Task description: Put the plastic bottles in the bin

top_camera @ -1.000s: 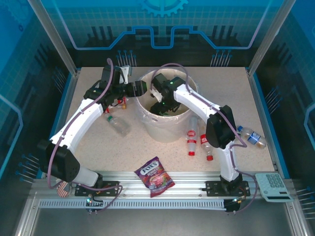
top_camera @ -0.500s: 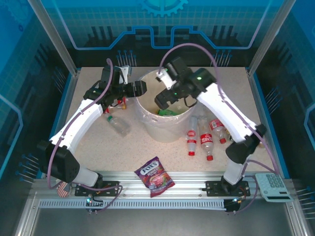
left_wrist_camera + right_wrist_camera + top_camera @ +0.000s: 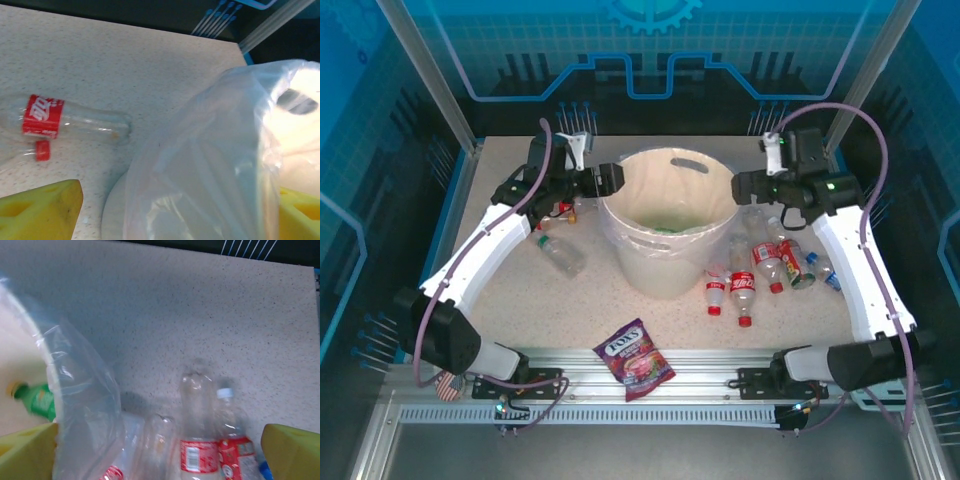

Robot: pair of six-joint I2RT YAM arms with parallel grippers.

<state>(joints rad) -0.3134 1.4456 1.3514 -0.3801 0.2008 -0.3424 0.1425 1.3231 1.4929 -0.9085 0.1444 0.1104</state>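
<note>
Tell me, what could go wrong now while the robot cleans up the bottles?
The clear liner drapes loosely over the rim of the bin, right at the left gripper; it might snag and drag the bin. The bottles right of the bin lie bunched together, so the open right gripper could bump neighbours and send them rolling when it grabs one.

"FOX'S" stands in white letters on the purple-red candy bag [image 3: 634,358], which lies by the near edge of the table [image 3: 550,310], about midway along it. In the left wrist view, a bottle [image 3: 65,120] has a red label with white script, sideways and too blurred to read. The red labels on the bottles [image 3: 765,262] toward the right edge are too small to make out.
</note>
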